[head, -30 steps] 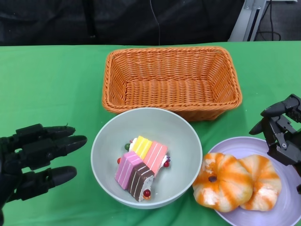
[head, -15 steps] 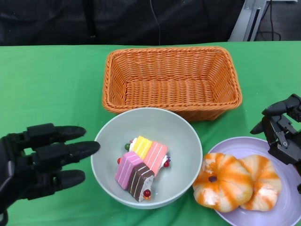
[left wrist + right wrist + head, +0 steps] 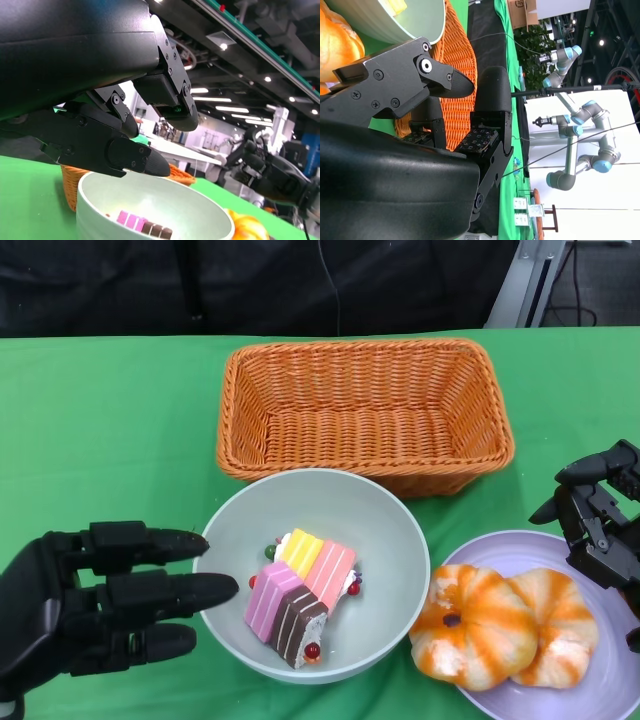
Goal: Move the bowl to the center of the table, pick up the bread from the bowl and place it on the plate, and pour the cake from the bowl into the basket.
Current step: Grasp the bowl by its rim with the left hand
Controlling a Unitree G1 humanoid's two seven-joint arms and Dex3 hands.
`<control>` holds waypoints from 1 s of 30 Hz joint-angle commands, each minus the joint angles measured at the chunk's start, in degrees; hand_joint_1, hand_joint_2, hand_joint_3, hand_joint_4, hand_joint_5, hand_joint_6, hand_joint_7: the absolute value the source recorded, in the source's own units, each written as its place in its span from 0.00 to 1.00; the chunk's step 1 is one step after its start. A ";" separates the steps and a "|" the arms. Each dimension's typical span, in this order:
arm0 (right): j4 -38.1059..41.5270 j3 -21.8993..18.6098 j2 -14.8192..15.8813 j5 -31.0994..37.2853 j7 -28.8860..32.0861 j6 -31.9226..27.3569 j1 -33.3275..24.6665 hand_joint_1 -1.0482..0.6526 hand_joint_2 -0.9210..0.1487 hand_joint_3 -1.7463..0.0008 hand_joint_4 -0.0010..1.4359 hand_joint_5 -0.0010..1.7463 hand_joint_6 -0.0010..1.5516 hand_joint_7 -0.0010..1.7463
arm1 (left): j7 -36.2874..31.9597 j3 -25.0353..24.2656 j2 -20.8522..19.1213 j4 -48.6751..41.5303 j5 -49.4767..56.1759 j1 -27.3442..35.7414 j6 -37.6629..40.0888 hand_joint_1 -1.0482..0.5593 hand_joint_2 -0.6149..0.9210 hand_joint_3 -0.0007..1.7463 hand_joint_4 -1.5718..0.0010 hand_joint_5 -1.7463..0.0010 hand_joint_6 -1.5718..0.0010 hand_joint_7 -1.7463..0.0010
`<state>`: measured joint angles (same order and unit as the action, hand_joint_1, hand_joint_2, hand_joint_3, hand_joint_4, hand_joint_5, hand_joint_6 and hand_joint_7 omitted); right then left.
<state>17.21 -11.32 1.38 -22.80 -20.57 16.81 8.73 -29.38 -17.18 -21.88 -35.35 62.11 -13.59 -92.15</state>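
Since a sec ago the left hand [image 3: 75, 595] has slid in toward the bowl [image 3: 385, 530] — its fingers [image 3: 195, 590] now reach the rim at approx 9 o'clock, one fingertip over the edge, though real contact can't be confirmed. Fingers are stretched out and spread, holding nothing. Right hand [image 3: 600, 520] hasn't shifted: it hangs over the plate's [image 3: 505, 552] 2 o'clock edge, fingers apart and bent, empty.

Bowl is pale grey-green, near mid-table, w/ the striped cake [image 3: 297, 595] inside, toward its 7 o'clock side — pink, yellow and brown slices plus small red and green bits. Wicker basket [image 3: 365, 410] stands at the bowl's 12 o'clock, touching or just beside the rim. Lilac plate lies at the bowl's 4 o'clock, carrying the bread [image 3: 500, 625] — two orange-and-white rounds pressed side by side. Green table [image 3: 110, 420] cloth under all.

Left wrist view: fingers just above the bowl's near rim, cake slices below.
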 commanded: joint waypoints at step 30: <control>-0.74 -0.66 -1.20 0.82 0.62 0.62 -0.19 0.54 0.25 0.53 0.53 0.91 0.46 0.69 | -43.47 45.27 -23.47 5.65 16.46 -7.72 28.59 0.42 1.00 0.10 0.43 0.96 0.45 1.00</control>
<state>16.62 -11.36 0.24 -21.83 -20.28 16.49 8.58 -71.95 27.26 -43.87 -29.03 79.20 -20.39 -63.86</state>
